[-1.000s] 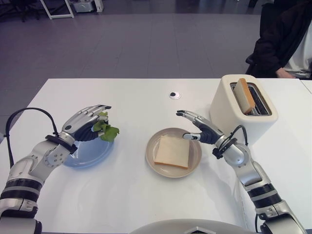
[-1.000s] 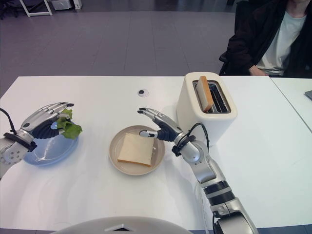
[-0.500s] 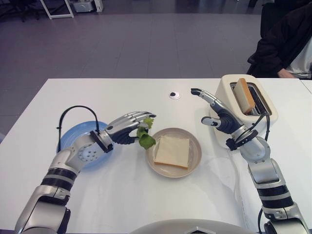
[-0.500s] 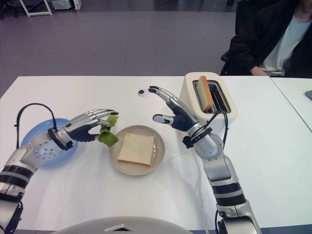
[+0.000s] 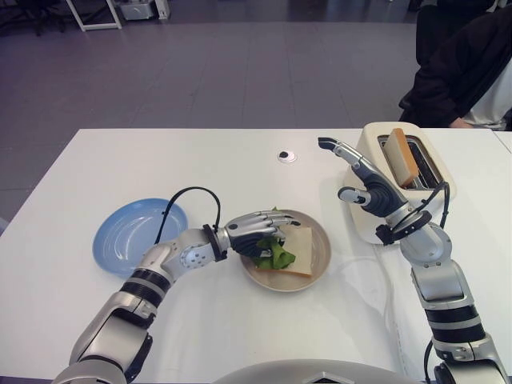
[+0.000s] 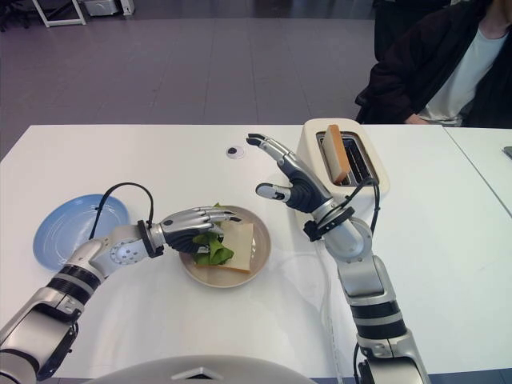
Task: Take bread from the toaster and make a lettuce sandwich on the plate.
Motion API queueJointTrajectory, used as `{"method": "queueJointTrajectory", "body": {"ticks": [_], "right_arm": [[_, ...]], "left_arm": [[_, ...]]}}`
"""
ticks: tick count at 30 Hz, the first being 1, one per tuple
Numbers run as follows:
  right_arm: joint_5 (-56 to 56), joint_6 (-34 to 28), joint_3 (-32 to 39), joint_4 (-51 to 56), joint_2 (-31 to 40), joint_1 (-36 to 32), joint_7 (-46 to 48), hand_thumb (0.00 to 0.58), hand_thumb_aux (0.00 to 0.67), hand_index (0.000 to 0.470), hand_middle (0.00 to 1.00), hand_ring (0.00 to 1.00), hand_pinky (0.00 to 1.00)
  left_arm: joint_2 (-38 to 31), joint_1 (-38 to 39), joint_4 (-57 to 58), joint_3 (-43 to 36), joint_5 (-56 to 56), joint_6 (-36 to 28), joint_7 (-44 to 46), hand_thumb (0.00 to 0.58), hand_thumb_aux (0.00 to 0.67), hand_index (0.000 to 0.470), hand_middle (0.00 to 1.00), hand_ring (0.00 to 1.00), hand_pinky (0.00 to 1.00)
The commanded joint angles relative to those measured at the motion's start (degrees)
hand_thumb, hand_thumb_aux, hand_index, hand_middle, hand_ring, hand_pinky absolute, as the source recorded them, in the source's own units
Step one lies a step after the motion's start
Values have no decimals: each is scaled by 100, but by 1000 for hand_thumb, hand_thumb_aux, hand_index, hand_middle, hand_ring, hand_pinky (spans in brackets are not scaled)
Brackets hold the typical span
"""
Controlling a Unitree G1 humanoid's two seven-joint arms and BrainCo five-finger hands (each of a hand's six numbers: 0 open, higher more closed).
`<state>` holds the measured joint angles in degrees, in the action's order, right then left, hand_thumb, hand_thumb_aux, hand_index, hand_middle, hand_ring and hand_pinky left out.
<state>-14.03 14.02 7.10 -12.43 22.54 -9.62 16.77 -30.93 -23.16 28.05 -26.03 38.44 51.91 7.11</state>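
Left hand (image 5: 253,230): clamped on lettuce (image 5: 276,256), over bread slice (image 5: 300,240) on plate (image 5: 320,268), middle of counter (image 5: 240,168). Right hand (image 5: 372,188): spread wide, holding nothing, raised just beside toaster (image 5: 372,136); second slice (image 5: 400,156) upright in slot. Blue plate (image 5: 132,236) well apart, left.

A white table (image 5: 264,328) sits on grey floor (image 5: 240,64) — a white frame (image 5: 100,28) stands far back, left.

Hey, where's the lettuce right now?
The lettuce is in the left hand, over the bread slice on the beige plate, left of the toaster.
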Motion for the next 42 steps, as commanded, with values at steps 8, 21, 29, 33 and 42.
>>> {"method": "queueJointTrajectory", "body": {"ticks": [8, 21, 29, 33, 42], "right_arm": [[69, -12, -20, -34, 17, 114, 71, 0, 0, 0, 0, 0, 0], [64, 13, -29, 3, 14, 115, 59, 0, 0, 0, 0, 0, 0], [-80, 51, -478, 42, 42, -118, -380, 0, 0, 0, 0, 0, 0], [-107, 129, -483, 71, 51, -135, -431, 0, 0, 0, 0, 0, 0], [-251, 200, -802, 111, 74, -269, -841, 0, 0, 0, 0, 0, 0]], "left_arm": [[106, -248, -100, 47, 114, -115, -155, 553, 525, 369, 0, 0, 0], [163, -241, 110, -178, 466, -281, -324, 0, 0, 0, 0, 0, 0], [113, -316, 90, -28, 261, -227, -394, 0, 0, 0, 0, 0, 0], [295, -330, 108, 60, 111, -112, -594, 0, 0, 0, 0, 0, 0], [681, -298, 456, 246, -650, 359, -785, 0, 0, 0, 0, 0, 0]]}}
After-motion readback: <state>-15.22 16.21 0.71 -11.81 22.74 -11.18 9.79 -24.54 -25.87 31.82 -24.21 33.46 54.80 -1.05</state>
